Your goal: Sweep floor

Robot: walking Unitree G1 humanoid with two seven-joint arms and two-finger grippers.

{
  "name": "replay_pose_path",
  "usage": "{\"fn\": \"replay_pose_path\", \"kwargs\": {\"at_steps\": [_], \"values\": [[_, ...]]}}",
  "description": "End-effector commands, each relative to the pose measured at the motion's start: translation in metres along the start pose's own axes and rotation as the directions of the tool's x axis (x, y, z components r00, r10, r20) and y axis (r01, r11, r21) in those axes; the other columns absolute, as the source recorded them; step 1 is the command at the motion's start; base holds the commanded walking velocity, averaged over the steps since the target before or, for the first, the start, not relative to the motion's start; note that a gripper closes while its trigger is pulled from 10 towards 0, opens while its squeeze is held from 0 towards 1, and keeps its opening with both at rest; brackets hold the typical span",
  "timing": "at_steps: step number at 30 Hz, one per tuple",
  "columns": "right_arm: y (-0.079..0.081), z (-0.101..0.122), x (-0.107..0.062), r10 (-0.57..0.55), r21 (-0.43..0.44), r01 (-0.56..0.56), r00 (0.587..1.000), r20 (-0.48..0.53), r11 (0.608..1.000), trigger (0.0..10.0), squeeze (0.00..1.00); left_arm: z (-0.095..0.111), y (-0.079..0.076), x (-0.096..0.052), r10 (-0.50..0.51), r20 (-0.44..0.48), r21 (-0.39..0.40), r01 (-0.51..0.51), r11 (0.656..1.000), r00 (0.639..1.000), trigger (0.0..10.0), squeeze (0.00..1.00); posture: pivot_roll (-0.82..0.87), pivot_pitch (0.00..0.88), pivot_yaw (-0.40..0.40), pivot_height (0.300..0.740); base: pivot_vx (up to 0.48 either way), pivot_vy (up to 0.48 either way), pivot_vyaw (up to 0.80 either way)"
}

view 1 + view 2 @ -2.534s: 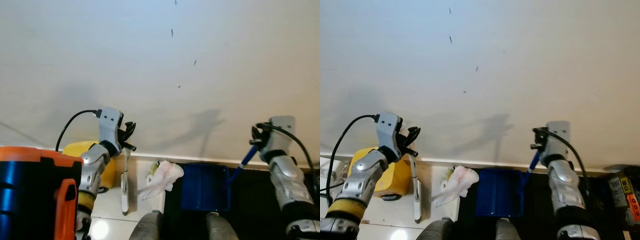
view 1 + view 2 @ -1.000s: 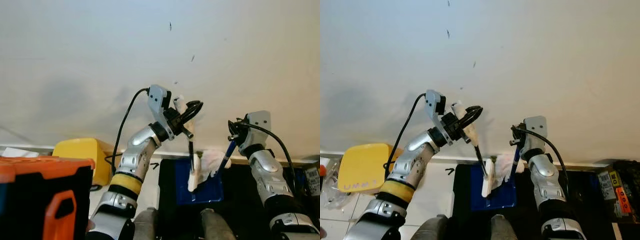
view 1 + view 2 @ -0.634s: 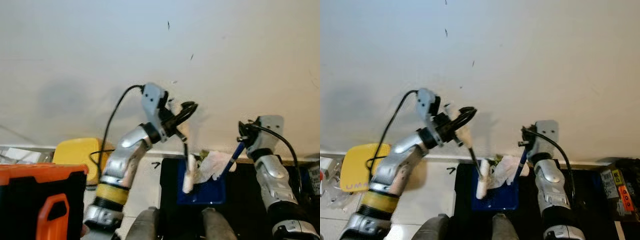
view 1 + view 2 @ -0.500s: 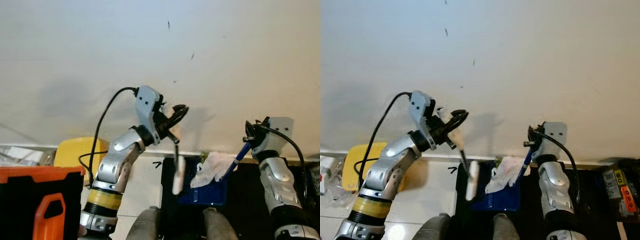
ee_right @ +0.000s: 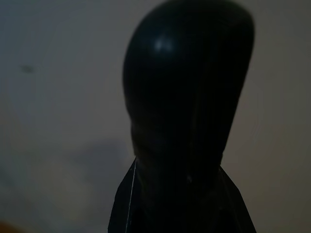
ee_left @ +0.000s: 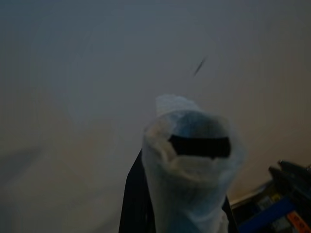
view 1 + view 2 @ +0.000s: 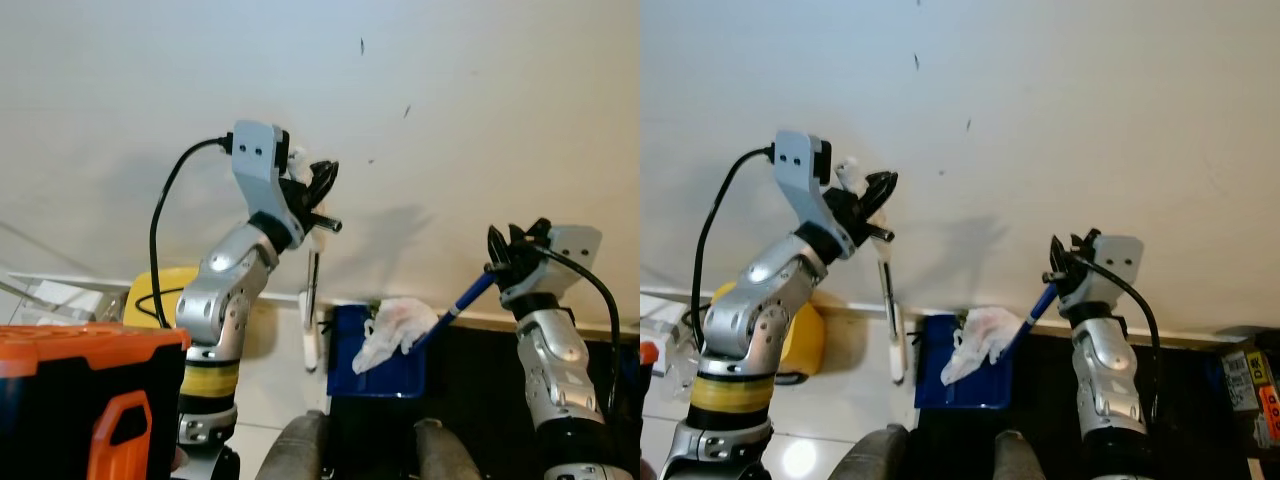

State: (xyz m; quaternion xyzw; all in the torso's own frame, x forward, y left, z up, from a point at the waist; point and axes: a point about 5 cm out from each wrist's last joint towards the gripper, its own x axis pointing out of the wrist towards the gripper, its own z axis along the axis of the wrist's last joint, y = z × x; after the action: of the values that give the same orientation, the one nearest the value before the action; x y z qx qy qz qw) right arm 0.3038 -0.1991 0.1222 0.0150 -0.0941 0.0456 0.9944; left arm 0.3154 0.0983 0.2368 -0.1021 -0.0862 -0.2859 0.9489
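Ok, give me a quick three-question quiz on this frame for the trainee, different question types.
1. True or false: the crumpled tissue lies on the blue dustpan.
2. Which claw holds the brush? A) left B) right
3. Fill in: the right claw grips the dustpan's ____.

Key: 1 true. 2 A, the left claw. 3 handle.

Head views are evenly bright and sharp, soft arm shadows falling on the wall [image 7: 450, 80] at centre. Both wrist views are dim and blurred, probably out of focus.
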Motion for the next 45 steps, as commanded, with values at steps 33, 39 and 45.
{"fn": "replay_pose_path", "kwargs": {"at_steps": [33,39,45], "values": [[0.025,0.037,0.001,0.044,0.098,-0.055,0.993,0.107,0.994,10.0,0.00,-0.028,-0.016,-0.032,0.064,-0.127,-0.095,-0.077,0.992,0.990,10.0,0.00,0.11,0.142,0.055,0.740,0.000,0.000,0.00],[0.028,0.037,0.000,0.047,0.105,-0.057,0.994,0.099,0.993,10.0,0.00,-0.021,-0.014,-0.028,0.059,-0.080,-0.035,-0.062,0.997,0.995,10.0,0.00,0.10,0.141,0.058,0.740,0.000,0.000,0.00],[0.029,0.034,0.000,0.048,0.112,-0.057,0.995,0.086,0.992,10.0,0.00,-0.021,-0.015,-0.028,0.066,-0.080,-0.013,-0.067,0.998,0.995,10.0,0.00,0.10,0.136,0.061,0.740,0.000,0.000,0.00]]}}
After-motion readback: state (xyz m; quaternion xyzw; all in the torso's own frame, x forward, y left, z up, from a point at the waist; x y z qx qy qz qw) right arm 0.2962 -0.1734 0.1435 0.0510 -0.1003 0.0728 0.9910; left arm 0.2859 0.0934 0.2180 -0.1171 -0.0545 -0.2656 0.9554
